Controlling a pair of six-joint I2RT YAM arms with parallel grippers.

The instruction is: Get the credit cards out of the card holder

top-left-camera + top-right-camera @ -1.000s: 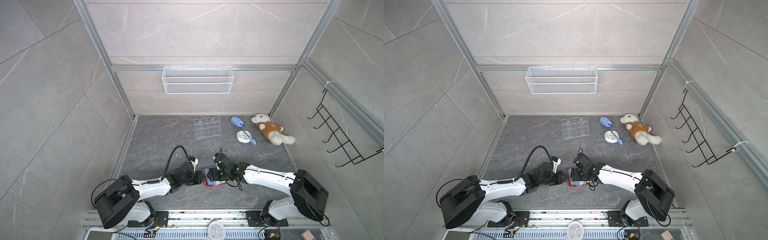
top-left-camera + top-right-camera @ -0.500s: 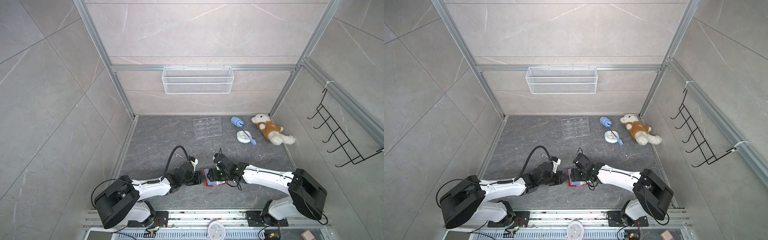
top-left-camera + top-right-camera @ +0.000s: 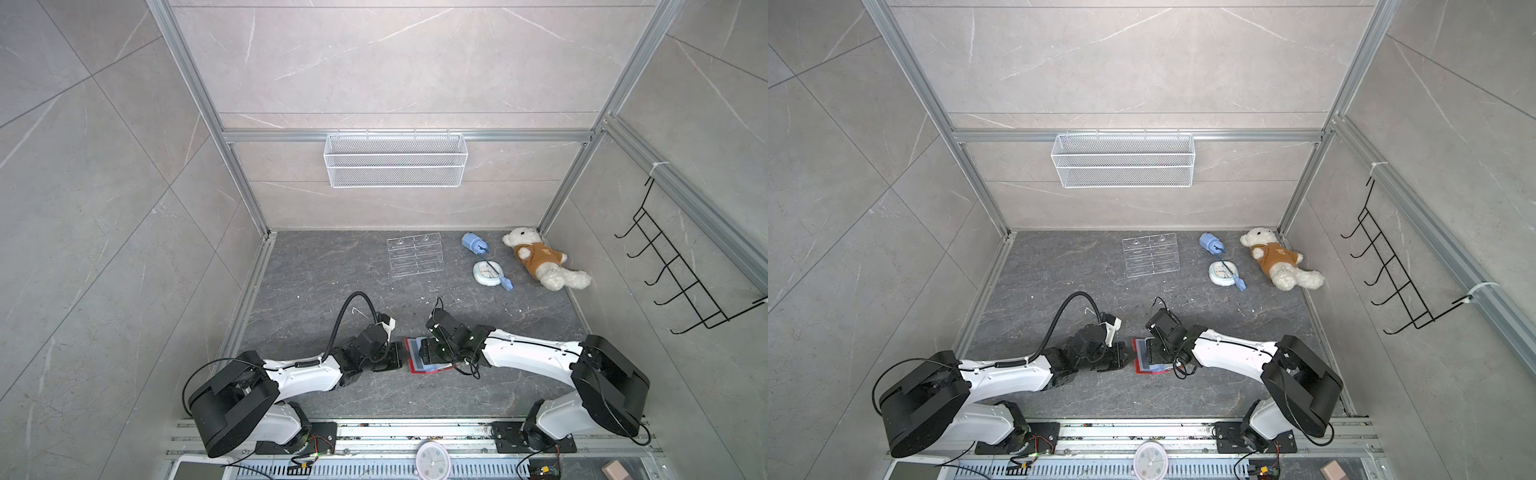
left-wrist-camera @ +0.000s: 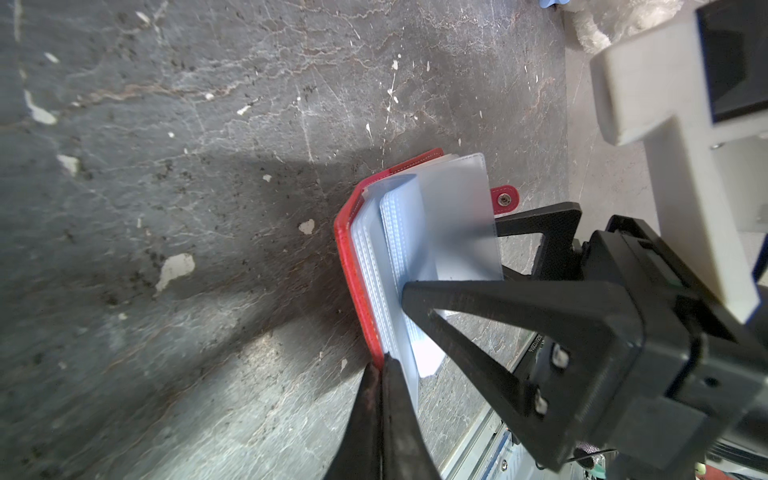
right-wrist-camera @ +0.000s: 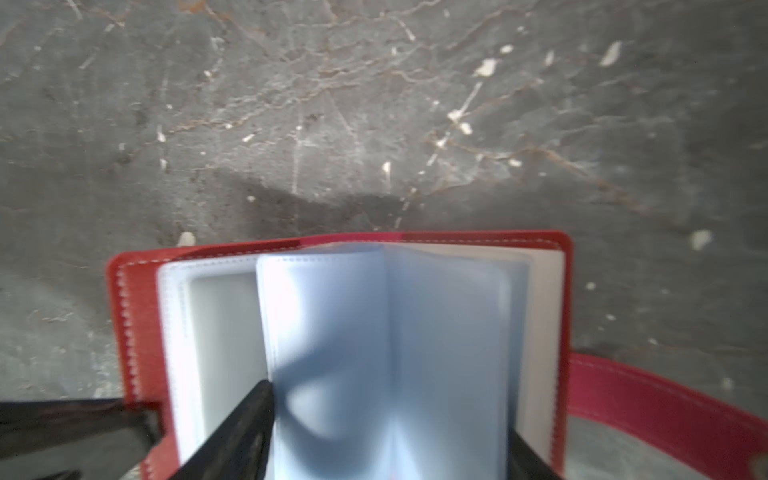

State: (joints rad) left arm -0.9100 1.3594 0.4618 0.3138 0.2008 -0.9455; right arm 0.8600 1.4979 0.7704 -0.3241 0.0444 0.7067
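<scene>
The card holder point(image 3: 417, 371) point(image 3: 1137, 370) lies open on the dark floor between the two arms, red cover down, clear and pale blue sleeves fanned upward. My left gripper point(image 4: 380, 370) point(image 3: 400, 355) is shut on the edge of the red cover point(image 4: 345, 249). My right gripper point(image 5: 388, 409) point(image 3: 428, 353) stands open over the card holder point(image 5: 133, 332), one finger on each side of the raised pale blue sleeves point(image 5: 436, 332). In the left wrist view, one finger of the right gripper point(image 4: 451, 255) rests on the sleeve stack and the other stands behind a frosted page. The credit cards are hidden.
A clear acrylic stand point(image 3: 414, 254), a blue object point(image 3: 471, 243), a round white dial point(image 3: 486, 273) and a teddy bear point(image 3: 536, 257) lie at the back. A wire basket point(image 3: 395, 160) hangs on the back wall, a black hook rack point(image 3: 681, 274) on the right wall.
</scene>
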